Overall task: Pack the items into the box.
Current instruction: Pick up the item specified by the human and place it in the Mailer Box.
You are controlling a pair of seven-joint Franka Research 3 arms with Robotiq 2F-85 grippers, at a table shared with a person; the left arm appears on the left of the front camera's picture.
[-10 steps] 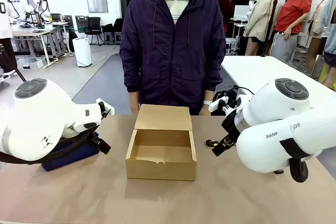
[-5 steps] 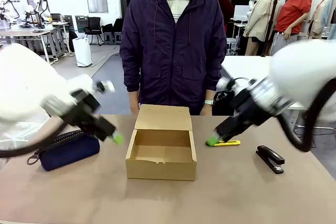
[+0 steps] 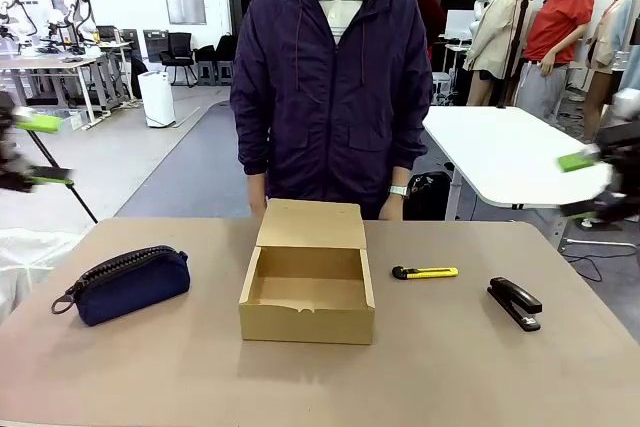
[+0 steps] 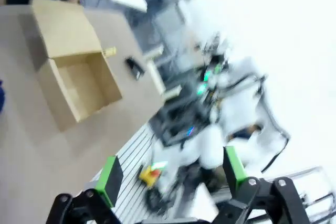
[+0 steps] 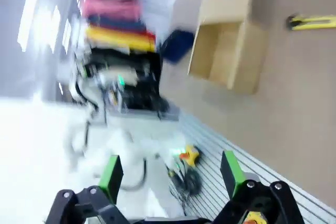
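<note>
In the front view, the box (image 3: 308, 283) is sitting open and empty at the middle of the table (image 3: 200, 372), its flap lid standing up toward the person (image 3: 325, 97). The pouch (image 3: 130, 283) is lying to its left and the utility knife (image 3: 425, 272) to its right, both well apart from it, so nothing is packed yet and both items are waiting. A black stapler (image 3: 515, 303) is lying to the right of the knife. The left gripper (image 3: 35, 152) and right gripper (image 3: 590, 185) are hanging high at the picture's edges, blurred, jaws apart and holding nothing.

In the left wrist view, the left gripper (image 4: 172, 174) is spreading wide over a smeared scene; the box (image 4: 79, 85) is showing far off.

In the right wrist view, the right gripper (image 5: 171, 174) is likewise gaping, with what looks like the pouch (image 5: 176, 45) beside the box (image 5: 226, 51).

Half a second ago both grippers were hovering low, near the pouch and knife; they are now swinging away outward.
</note>
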